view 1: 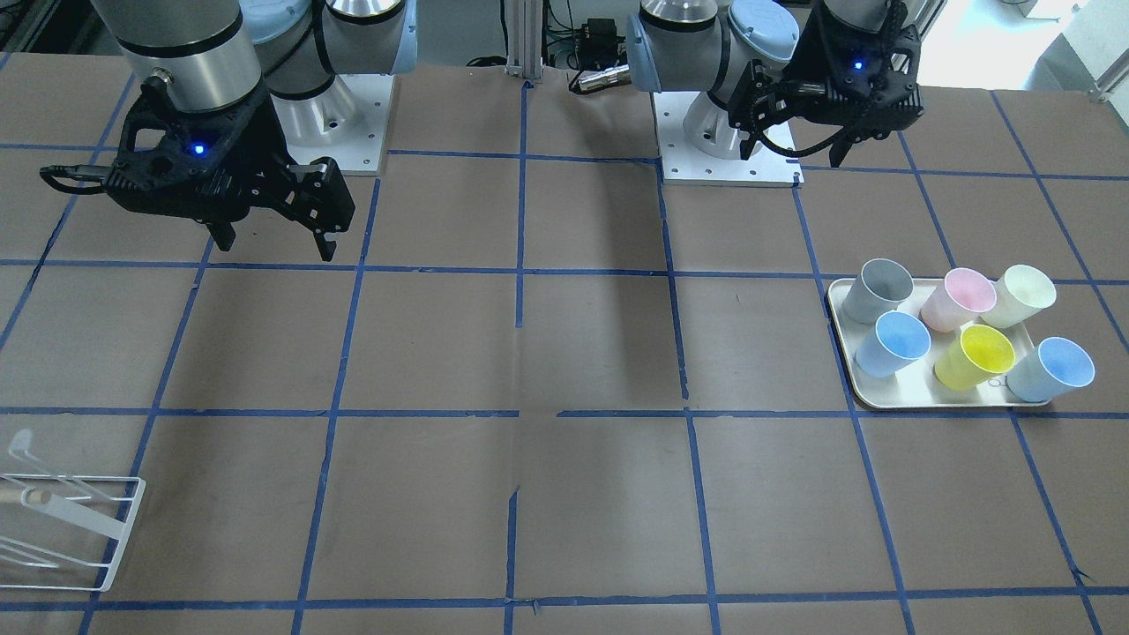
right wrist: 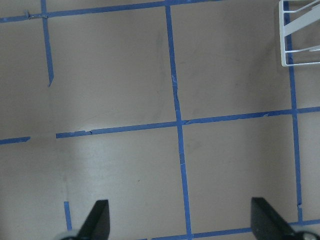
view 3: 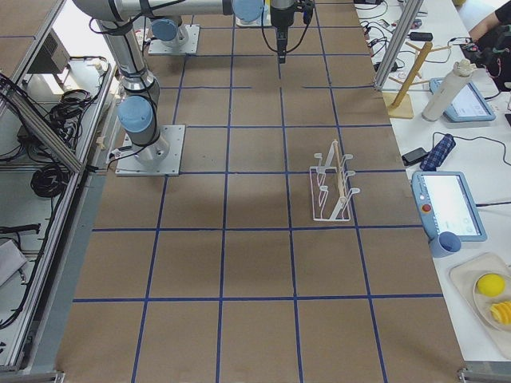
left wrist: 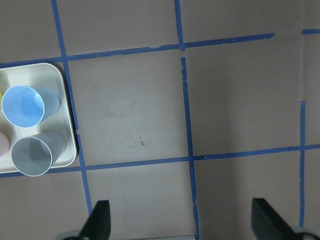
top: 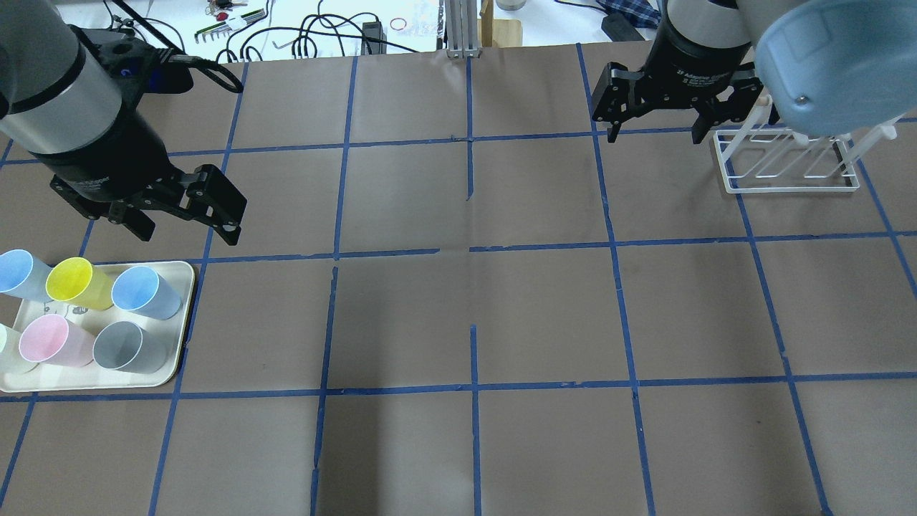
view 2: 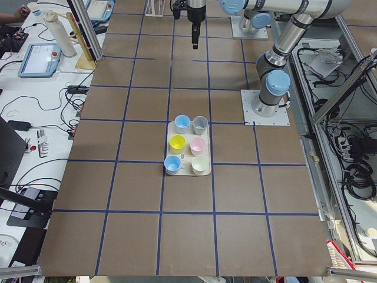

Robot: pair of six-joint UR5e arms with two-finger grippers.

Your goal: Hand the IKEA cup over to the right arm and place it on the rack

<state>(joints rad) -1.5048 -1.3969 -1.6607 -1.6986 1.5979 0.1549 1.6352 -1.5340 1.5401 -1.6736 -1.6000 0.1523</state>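
The cream-white IKEA cup [view 1: 1023,294] stands on a cream tray [view 1: 882,399], at the corner beside the pink cup [view 1: 958,298]. In the overhead view the IKEA cup [top: 6,345] is cut off by the left edge. My left gripper [top: 186,226] is open and empty, hovering beyond the tray and clear of the cups. The left wrist view shows mainly a blue cup [left wrist: 25,106] and the grey cup [left wrist: 32,156]. The white wire rack [top: 788,170] stands far right. My right gripper [top: 655,135] is open and empty, just left of the rack.
The tray also holds a yellow cup [view 1: 975,355] and two blue cups [view 1: 895,342]. The table is brown paper with a blue tape grid. Both arm bases [view 1: 728,132] stand along the robot's edge. A rack corner shows in the right wrist view [right wrist: 300,35].
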